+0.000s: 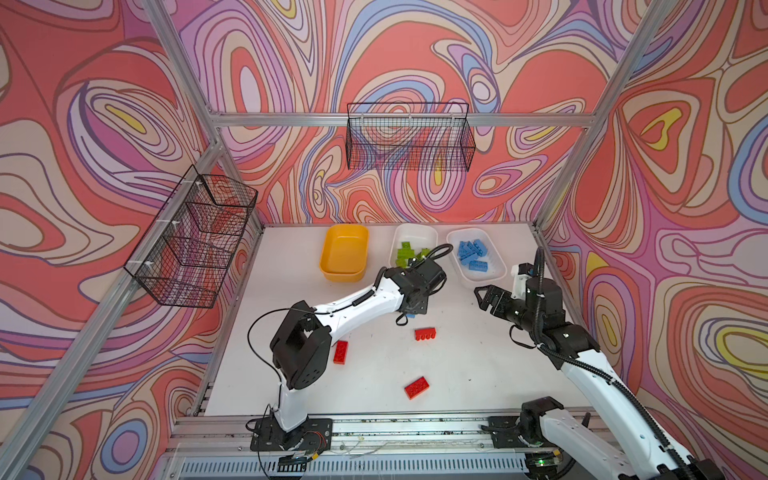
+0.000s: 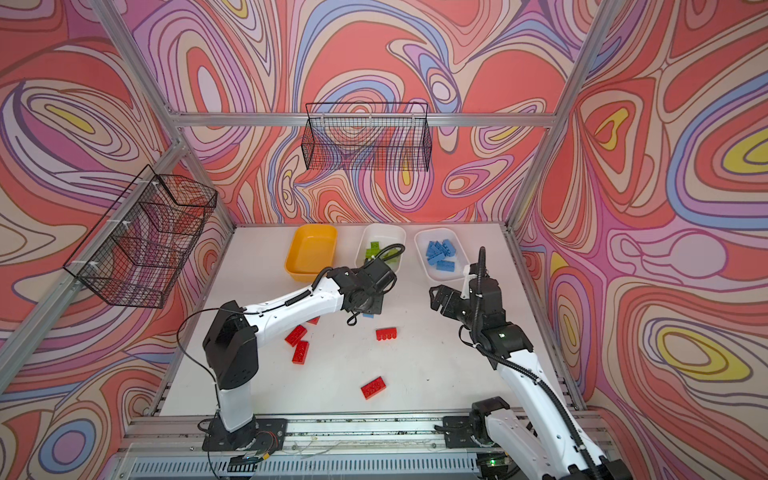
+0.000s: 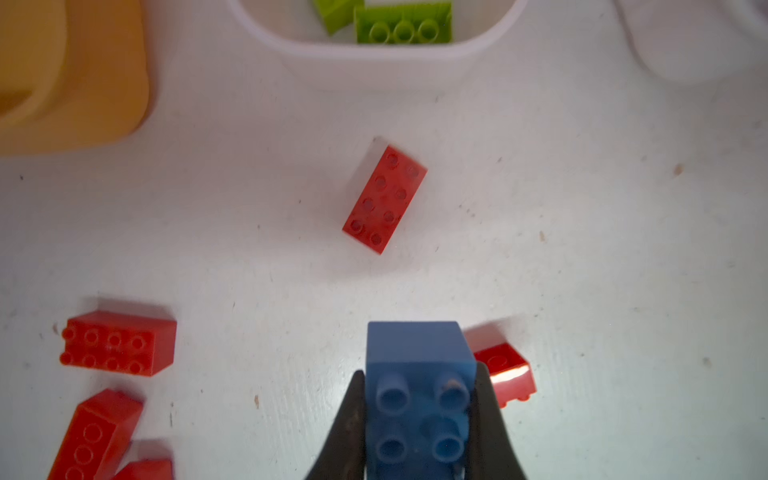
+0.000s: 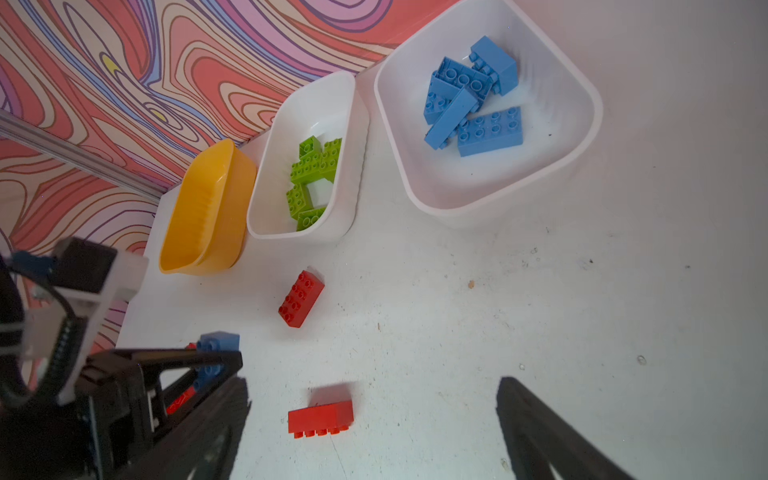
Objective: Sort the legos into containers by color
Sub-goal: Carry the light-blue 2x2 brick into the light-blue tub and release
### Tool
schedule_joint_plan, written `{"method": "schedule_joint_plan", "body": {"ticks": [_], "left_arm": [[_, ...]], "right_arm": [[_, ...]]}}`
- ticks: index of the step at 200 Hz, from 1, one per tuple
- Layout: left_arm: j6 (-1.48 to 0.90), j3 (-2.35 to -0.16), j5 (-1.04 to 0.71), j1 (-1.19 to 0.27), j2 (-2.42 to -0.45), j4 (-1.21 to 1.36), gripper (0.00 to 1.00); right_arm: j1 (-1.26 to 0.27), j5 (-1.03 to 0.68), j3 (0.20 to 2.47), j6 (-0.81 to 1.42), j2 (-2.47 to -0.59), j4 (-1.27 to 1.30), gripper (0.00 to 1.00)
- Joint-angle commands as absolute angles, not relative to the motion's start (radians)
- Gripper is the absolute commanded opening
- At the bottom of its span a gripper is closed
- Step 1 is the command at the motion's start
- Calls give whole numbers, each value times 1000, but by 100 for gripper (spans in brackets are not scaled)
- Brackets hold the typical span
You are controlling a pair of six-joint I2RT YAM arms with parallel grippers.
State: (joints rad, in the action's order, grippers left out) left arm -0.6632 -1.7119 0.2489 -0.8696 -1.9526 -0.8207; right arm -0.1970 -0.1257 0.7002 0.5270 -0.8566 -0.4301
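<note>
Swirl-patterned walls ring a white counter [image 1: 457, 365]. A yellow-orange tub [image 1: 343, 275] stands at the back left, and red legos [image 1: 417, 387] lie loose in front of it. The left end effector [image 3: 419, 386] is clamped on a blue lego [image 3: 415, 345] near the middle white tub [image 1: 415, 227], which holds green legos [image 1: 405, 251]. The right-hand white tub [image 1: 490, 272] holds blue legos [image 1: 471, 251]. The right end effector [image 4: 374, 381] gapes wide and holds nothing.

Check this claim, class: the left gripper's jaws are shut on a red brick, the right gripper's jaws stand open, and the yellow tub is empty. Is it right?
No. The left wrist view shows the left gripper shut on a blue brick, not red. The right gripper is open and the yellow tub empty, as stated.
</note>
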Motion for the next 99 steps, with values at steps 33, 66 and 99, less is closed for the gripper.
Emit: {"method": "schedule_joint_plan", "body": {"ticks": [33,66,99], "left_arm": [[-509,-2183,77,-829,-2242,-808,13],[-546,-2284,-62,-804,-2361,-623,13],[-643,-2309,-169,-783,-2468,-350,13]], "right_arm": [[-200,-72,649,588,-753,-479,98],[-201,-37,641,605,-703,-498,98],[-199,-13,635,613,-671,-521,98]]}}
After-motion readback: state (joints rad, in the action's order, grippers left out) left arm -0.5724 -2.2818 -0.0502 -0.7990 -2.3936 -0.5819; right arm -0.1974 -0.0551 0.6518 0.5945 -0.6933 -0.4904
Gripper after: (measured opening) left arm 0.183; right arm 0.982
